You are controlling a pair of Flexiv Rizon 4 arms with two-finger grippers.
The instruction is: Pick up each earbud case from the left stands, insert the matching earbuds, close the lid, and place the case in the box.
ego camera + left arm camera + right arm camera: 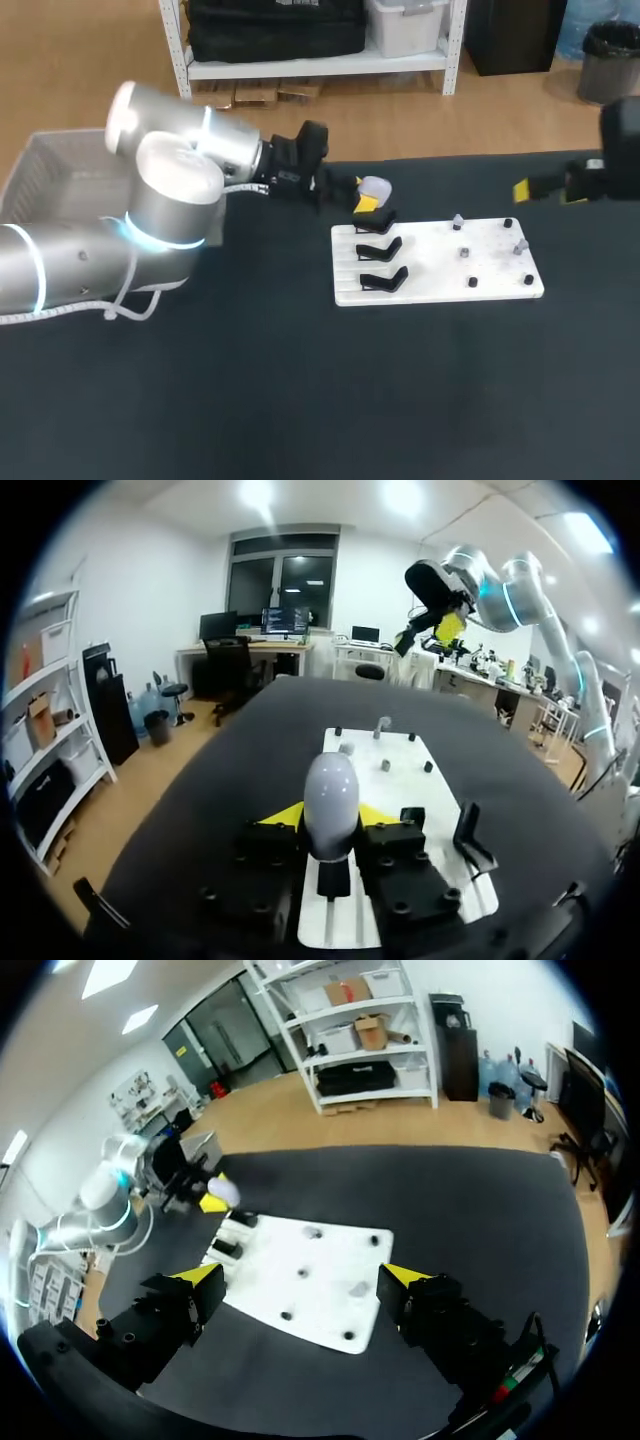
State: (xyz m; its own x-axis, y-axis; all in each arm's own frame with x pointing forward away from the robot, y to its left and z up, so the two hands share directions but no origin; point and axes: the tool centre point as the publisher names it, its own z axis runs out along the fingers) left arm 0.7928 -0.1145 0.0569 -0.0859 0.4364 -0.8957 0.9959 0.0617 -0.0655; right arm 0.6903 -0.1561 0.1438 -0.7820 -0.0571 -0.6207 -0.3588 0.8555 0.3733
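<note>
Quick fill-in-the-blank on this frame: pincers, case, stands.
1. The ____ pincer is shut on the grey earbud case.
2. The right pincer is ____, with nothing between its fingers.
3. The white board carries ____ black stands along one side.

Missing words: left; open; three.

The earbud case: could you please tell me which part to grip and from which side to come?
Grip the earbud case across its lower half, a finger on each opposite side, coming in from the white board's end with the black stands, as the left gripper does. It stands upright, smooth and egg-shaped, narrowing upward, so a higher grip would probably slip.
</note>
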